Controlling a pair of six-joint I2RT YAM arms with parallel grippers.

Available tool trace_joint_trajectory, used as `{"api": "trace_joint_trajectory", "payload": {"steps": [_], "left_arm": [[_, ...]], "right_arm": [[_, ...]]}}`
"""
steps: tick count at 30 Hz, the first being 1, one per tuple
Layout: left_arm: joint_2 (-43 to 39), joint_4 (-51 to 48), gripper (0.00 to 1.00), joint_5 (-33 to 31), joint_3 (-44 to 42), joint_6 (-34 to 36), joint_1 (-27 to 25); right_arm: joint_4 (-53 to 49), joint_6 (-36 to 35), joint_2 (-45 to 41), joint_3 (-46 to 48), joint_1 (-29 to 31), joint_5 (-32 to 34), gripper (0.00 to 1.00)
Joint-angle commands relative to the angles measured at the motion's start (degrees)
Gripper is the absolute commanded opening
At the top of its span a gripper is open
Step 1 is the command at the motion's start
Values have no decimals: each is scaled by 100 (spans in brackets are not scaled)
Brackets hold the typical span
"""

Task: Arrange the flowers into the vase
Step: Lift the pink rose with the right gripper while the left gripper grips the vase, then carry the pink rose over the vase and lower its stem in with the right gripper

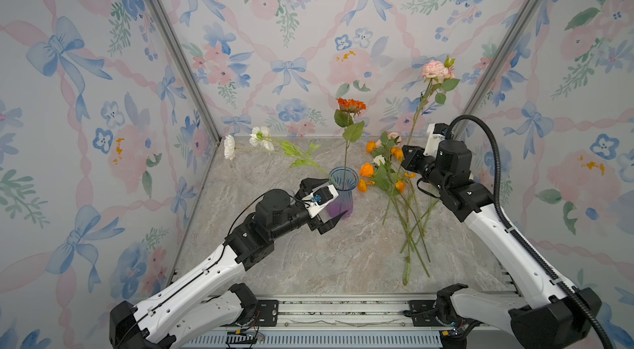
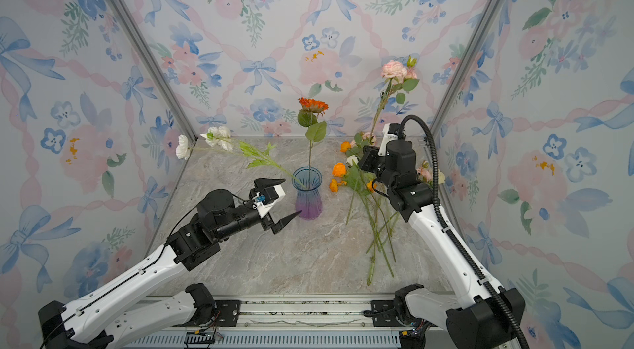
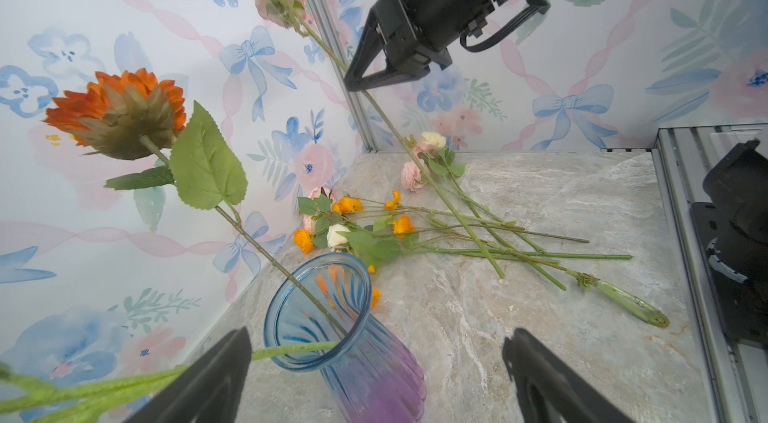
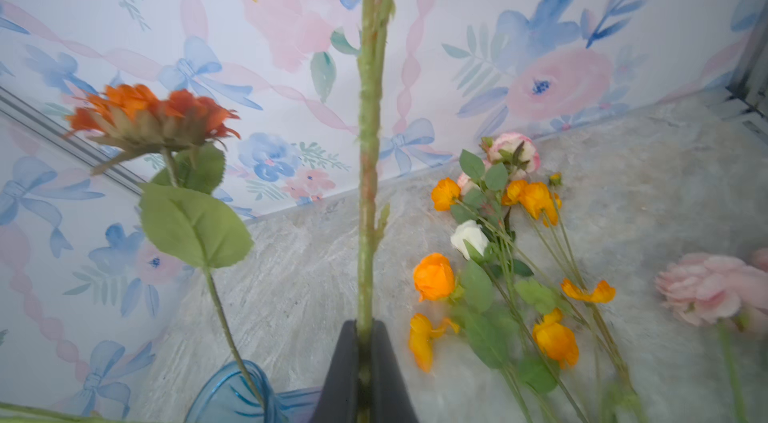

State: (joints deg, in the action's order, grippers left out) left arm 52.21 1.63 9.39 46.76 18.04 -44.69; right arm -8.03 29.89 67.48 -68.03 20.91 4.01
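Two in vase (image 1: 346, 189): orange flower (image 1: 350, 104) upright, white spray (image 1: 260, 136) leaning.

Grey marbled tabletop (image 1: 308, 261) with 1 blue-purple vase (image 1: 344, 193) and a heap of loose flowers (image 1: 380, 172).

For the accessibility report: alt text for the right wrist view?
The right fingers are shut on a long green stem that runs out of frame. Beside it an orange flower stands in a blue vase; orange, white and pink flowers lie loose on the marbled table.
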Motion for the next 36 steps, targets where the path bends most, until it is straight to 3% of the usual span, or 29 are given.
{"api": "trace_joint_trajectory", "payload": {"steps": [1, 9, 16, 20, 36], "left_arm": [[-69, 48, 98, -41, -44, 103, 87], [-100, 124, 98, 26, -40, 16, 143], [-108, 141, 98, 72, -49, -11, 178], [-108, 147, 98, 96, -45, -11, 188], [2, 154, 98, 202, -37, -55, 207]], "right_arm": [[1207, -13, -182, -310, 367, 667, 0], [2029, 289, -140, -611, 904, 981, 0], [2980, 131, 169, -383, 1348, 1493, 0], [3056, -75, 487, -370, 1542, 1747, 0], [3582, 474, 1078, 601, 1886, 1932, 0]]}}
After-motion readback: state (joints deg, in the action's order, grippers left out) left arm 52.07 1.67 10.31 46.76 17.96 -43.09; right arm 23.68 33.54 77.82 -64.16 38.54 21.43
